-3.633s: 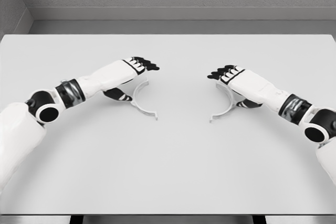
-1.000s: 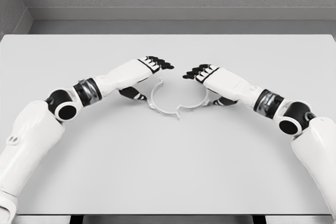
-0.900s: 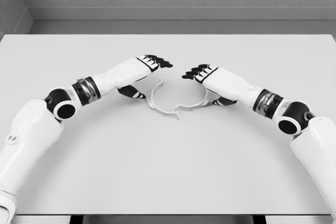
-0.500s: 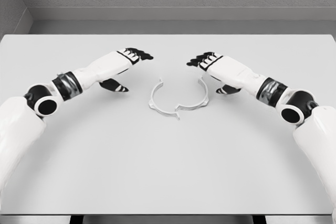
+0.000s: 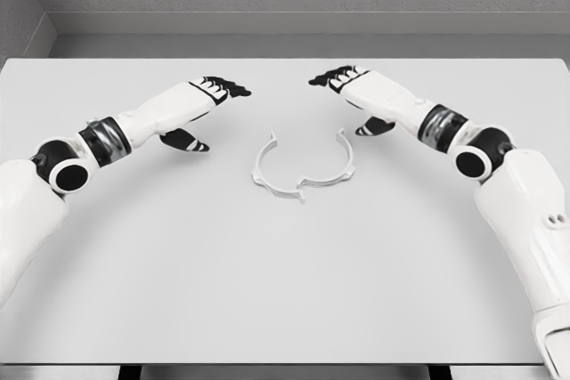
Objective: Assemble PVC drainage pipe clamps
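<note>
Count: two clamp halves, two hands, one table. Left clamp half and right clamp half lie flat on the table near its middle, curved sides facing outward, their near ends touching at the front so they form one ring that is open at the back. Left hand sits left of the ring and a bit behind it, well apart from it, fingers stretched out and relaxed, thumb hanging below, holding nothing. Right hand sits behind and right of the ring, also clear of it, fingers extended loosely, thumb down, nothing in it. Versus a second ago: both hands were already clear of the joined halves, just a little closer to them; now both have pulled back outward and away, the right one lifting toward the far side of the table. Versus 3.6 s ago: the halves were far apart, each under its own hand; now they are joined at the front. Ring position looks unchanged over the last half second.
</note>
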{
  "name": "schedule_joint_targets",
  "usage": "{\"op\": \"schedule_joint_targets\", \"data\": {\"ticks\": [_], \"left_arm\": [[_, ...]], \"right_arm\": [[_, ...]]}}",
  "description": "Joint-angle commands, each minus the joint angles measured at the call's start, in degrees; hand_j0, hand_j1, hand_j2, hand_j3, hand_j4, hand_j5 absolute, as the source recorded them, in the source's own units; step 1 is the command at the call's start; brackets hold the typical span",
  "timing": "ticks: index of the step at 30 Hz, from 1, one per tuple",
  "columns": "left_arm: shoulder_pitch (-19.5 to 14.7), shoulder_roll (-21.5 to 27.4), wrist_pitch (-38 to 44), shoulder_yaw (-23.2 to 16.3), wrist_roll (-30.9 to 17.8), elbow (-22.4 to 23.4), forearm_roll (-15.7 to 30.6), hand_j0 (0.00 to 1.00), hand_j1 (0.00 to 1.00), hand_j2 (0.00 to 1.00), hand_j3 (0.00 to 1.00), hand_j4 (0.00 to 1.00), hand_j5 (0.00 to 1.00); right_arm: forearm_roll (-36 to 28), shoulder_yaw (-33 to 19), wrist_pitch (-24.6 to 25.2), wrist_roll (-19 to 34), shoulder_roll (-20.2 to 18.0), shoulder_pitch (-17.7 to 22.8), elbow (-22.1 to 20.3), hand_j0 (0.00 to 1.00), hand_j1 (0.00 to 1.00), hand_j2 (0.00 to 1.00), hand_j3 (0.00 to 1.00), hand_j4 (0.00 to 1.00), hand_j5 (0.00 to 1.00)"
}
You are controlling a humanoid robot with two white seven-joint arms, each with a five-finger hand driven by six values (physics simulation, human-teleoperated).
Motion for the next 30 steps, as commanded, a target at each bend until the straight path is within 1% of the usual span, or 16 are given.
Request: {"op": "schedule_joint_targets", "data": {"ticks": [1,4,5,9,15,20,27,30], "left_arm": [[0.0,0.24,0.07,0.07,0.04,0.02,0.91,1.0,1.0,1.0,1.0,1.0,1.0],[-0.09,0.24,0.07,0.07,0.04,0.9,1.0,1.0,1.0,1.0,1.0,1.0,1.0],[-0.09,0.24,0.07,0.07,0.04,0.9,1.0,1.0,1.0,1.0,1.0,1.0,1.0],[-0.18,0.24,0.07,0.07,0.04,1.34,1.0,1.0,1.0,1.0,1.0,1.0,1.0],[-0.18,0.24,0.07,0.07,0.04,1.34,1.0,1.0,1.0,1.0,1.0,1.0,1.0],[-0.88,0.24,0.07,0.07,0.04,2.92,1.08,1.0,1.0,1.0,1.0,1.0,1.0],[-0.88,1.03,0.07,0.07,0.21,3.18,1.17,1.0,1.0,1.0,1.0,1.0,1.0],[-0.79,1.74,0.07,0.07,0.21,3.27,2.31,1.0,1.0,1.0,1.0,1.0,1.0]], "right_arm": [[0.4,-0.05,0.14,-0.05,0.95,-0.17,2.04,1.0,1.0,1.0,1.0,1.0,1.0],[0.57,0.21,0.14,-0.05,1.4,-0.79,3.63,1.0,1.0,1.0,1.0,1.0,1.0],[0.57,0.91,0.23,-0.05,1.84,-1.14,3.8,1.0,1.0,1.0,1.0,1.0,1.0],[0.92,0.91,0.23,-0.05,2.28,-1.41,3.8,1.0,1.0,1.0,1.0,1.0,1.0],[1.01,1.26,0.23,-0.05,3.33,-2.37,5.56,1.0,1.0,1.0,1.0,1.0,1.0],[1.01,1.26,0.23,-0.05,3.51,-2.55,5.91,1.0,1.0,1.0,1.0,1.0,1.0],[1.01,1.26,0.23,-0.13,3.77,-2.81,6.79,1.0,1.0,1.0,1.0,1.0,1.0],[1.01,1.26,0.23,-0.05,4.21,-3.16,6.97,1.0,1.0,1.0,1.0,1.0,1.0]]}}
